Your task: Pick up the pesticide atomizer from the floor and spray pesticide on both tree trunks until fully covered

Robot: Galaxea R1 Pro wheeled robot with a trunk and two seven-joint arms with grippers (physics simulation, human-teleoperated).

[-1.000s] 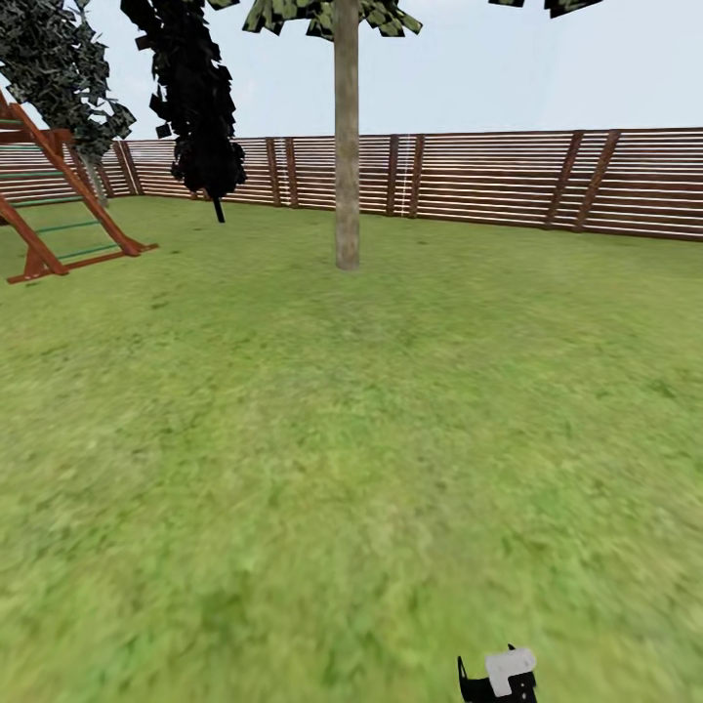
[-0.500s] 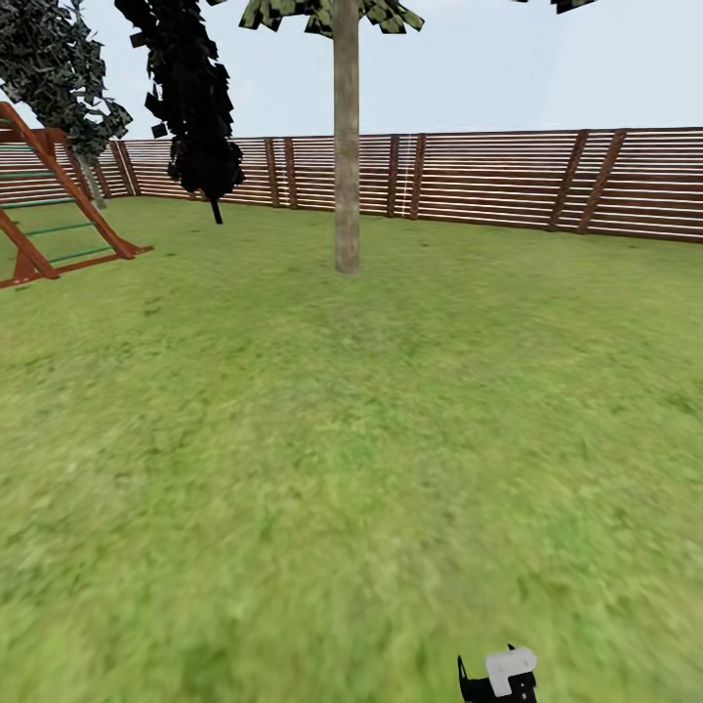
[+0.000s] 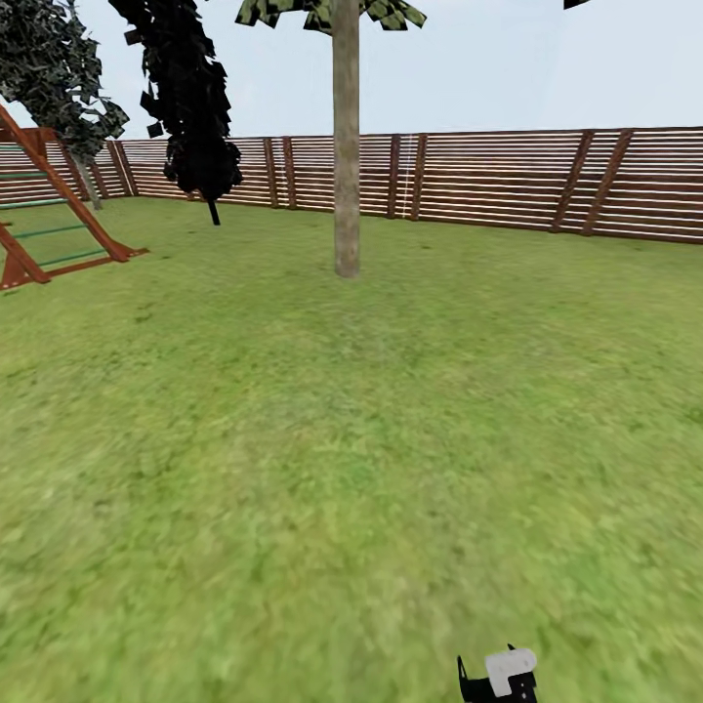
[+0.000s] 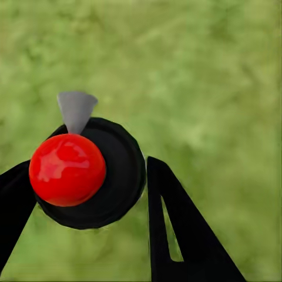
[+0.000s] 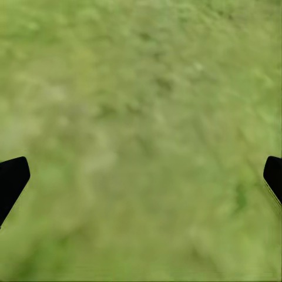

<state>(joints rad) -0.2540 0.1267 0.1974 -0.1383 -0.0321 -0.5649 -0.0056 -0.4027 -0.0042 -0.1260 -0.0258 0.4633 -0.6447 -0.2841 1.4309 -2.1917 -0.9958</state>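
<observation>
Head view shows the right tool (image 3: 508,674) at the very near edge, right of centre, its pale part above a dark body, off the grass. In the left wrist view the pesticide atomizer appears from above as a black disc with a red cap (image 4: 67,169) and a grey nozzle tip, clamped between the dark fingers (image 4: 182,235) of the left tool (image 4: 82,194), so that tool is gripping the bottle. The right tool (image 5: 141,176) hangs over bare grass with its fingertips spread wide, holding nothing.

One tree trunk (image 3: 346,146) stands far ahead, a little left of centre, rising from the floor (image 3: 293,439) before the wooden fence (image 3: 508,181). A black-leaved tree (image 3: 190,98) and a red-brown play frame (image 3: 49,215) lie further left.

The trunk looks well apart from the robot, so spraying from here would likely fall short onto grass. The nozzle's aim relative to the trunk is unclear; if it points away, the bark stays uncovered. The second tree is not identifiable.
</observation>
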